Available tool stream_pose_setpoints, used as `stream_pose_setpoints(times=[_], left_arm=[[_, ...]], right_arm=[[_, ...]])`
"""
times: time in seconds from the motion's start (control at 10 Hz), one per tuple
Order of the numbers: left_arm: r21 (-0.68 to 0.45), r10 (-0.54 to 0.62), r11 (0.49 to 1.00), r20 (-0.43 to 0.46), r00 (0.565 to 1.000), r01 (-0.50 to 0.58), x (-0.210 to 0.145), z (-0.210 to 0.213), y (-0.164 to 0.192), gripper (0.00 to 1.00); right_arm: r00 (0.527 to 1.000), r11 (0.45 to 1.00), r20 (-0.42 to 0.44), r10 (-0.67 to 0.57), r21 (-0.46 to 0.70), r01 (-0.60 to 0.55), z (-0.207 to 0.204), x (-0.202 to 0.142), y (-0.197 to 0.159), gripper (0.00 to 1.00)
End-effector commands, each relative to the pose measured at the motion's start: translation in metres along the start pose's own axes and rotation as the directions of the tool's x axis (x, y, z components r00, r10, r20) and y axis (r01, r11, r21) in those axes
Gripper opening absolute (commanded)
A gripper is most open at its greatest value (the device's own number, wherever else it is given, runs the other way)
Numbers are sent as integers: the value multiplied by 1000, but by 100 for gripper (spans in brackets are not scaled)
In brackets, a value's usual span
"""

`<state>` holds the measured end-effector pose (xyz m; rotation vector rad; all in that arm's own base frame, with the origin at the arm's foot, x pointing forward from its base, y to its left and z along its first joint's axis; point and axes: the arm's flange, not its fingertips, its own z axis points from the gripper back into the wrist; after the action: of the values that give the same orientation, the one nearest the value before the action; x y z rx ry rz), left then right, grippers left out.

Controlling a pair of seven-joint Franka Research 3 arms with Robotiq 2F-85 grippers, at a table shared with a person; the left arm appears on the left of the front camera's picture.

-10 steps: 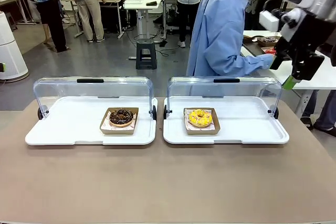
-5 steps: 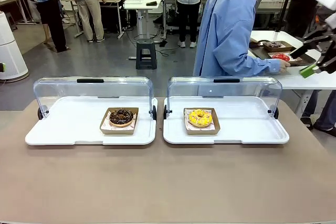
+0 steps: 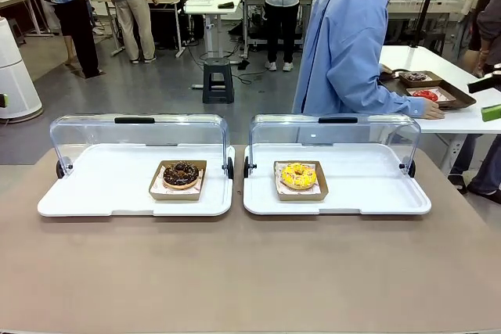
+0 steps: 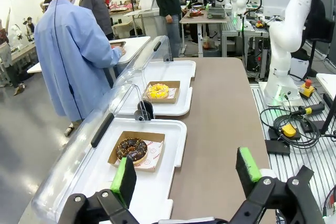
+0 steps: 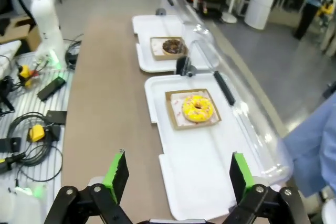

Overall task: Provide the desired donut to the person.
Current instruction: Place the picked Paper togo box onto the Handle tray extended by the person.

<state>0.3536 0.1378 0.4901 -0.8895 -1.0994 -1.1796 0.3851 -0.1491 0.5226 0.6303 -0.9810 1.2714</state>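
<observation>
A chocolate donut point(image 3: 181, 174) point(image 4: 132, 148) point(image 5: 171, 46) lies in a brown paper tray on the left white tray point(image 3: 94, 189). A yellow-iced donut point(image 3: 298, 175) point(image 4: 158, 91) point(image 5: 198, 108) lies likewise on the right white tray point(image 3: 368, 185). Both clear lids stand raised at the back. The person point(image 3: 350, 44) point(image 4: 73, 56) in a light-blue shirt stands beyond the right tray, turned to a side table, one hand on a dark tray there. My left gripper point(image 4: 186, 177) hangs open above the table's left end. My right gripper point(image 5: 178, 174) hangs open above the right end; a green pad point(image 3: 491, 113) peeks in at the front view's right edge.
A side table point(image 3: 470, 119) at the right carries a dark tray point(image 3: 438, 93) with more donuts. Other people, tables and a black stool point(image 3: 218, 80) stand farther back. The brown table's point(image 3: 250, 271) front half lies bare. Cables and boxes lie beside the table in both wrist views.
My right arm has drawn off to the right, almost out of the front view. The person has straightened and shifted right, hand still on the side table's tray.
</observation>
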Motion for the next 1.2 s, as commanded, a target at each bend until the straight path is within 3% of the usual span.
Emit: stream_pose_setpoints(times=[0.0, 0.3, 0.4, 1.1], left_arm=[[14, -3, 1000, 1, 1000, 3, 0, 0, 0, 100], [14, -3, 1000, 1, 1000, 3, 0, 0, 0, 100], [14, -3, 1000, 1, 1000, 3, 0, 0, 0, 100], [14, -3, 1000, 1, 1000, 3, 0, 0, 0, 100]], right_arm=[[998, 997, 64, 11, 70, -15, 10, -20, 1, 100], [975, 994, 214, -54, 100, 33, 27, -38, -2, 100], [972, 994, 228, -64, 100, 42, 29, -40, -5, 100], [989, 994, 108, -105, -19, 108, 25, -38, -15, 100]])
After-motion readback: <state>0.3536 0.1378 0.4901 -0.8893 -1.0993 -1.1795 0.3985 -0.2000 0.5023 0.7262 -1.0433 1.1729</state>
